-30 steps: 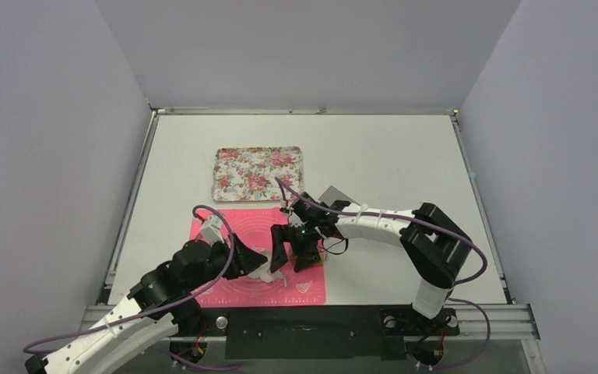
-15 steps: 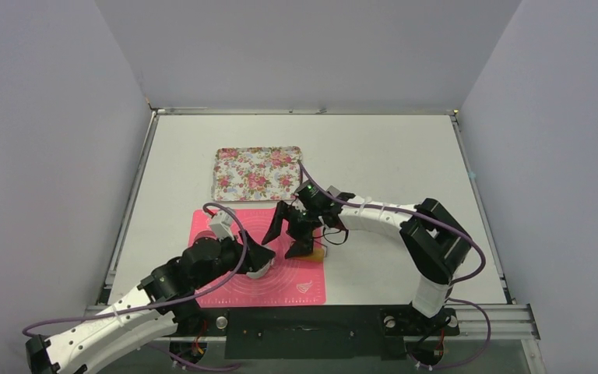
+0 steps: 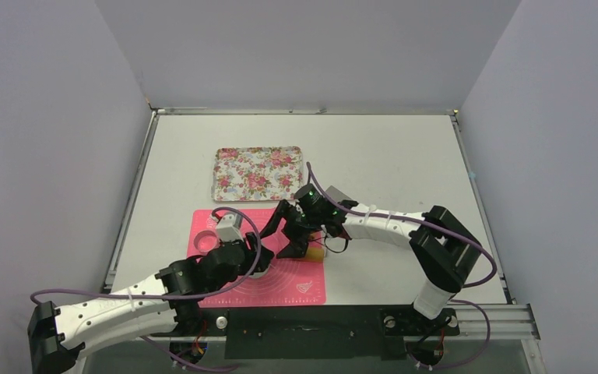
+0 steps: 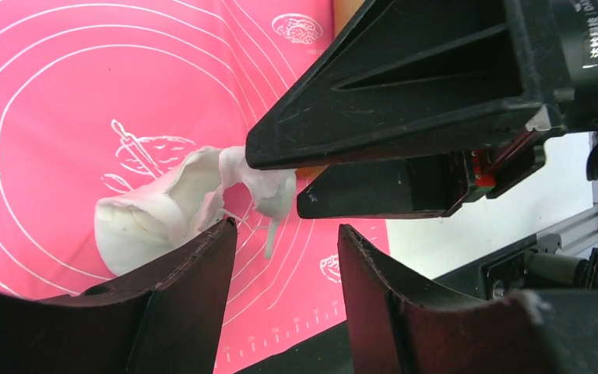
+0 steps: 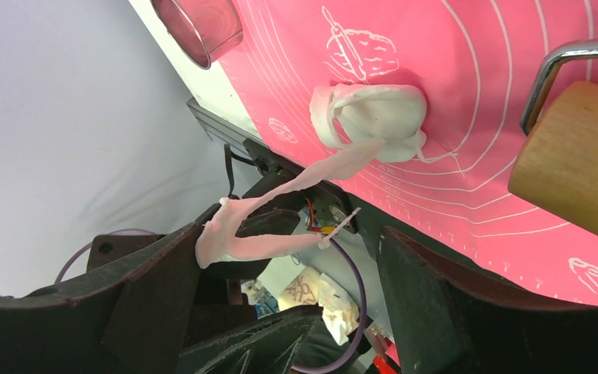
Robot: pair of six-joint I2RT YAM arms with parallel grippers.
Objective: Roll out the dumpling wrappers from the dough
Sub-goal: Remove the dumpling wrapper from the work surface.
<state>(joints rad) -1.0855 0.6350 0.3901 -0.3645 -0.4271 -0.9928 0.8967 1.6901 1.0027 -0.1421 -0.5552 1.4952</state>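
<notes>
Grey walls close in on three sides of a white table (image 3: 405, 164), where a pink silicone mat (image 3: 300, 290) lies at the near edge with a floral tray (image 3: 257, 173) just beyond its far side. We see the dough lump (image 4: 144, 222) resting near the middle of the mat. It is ragged, and its long axis runs from its rounded end up to a thin tail. In the right wrist view the tail stretches off the lump (image 5: 374, 113) and clings to one finger (image 5: 206, 241) of the right gripper (image 5: 292, 241), whose fingers are spread wide. The left gripper (image 4: 288, 230) hovers just beside the lump, its fingers apart with nothing between them. A metal ring cutter (image 5: 198, 27) sits at the mat's left edge and a wooden rolling pin (image 5: 576, 179) at its right. Bare tabletop runs to the right and behind the tray.
</notes>
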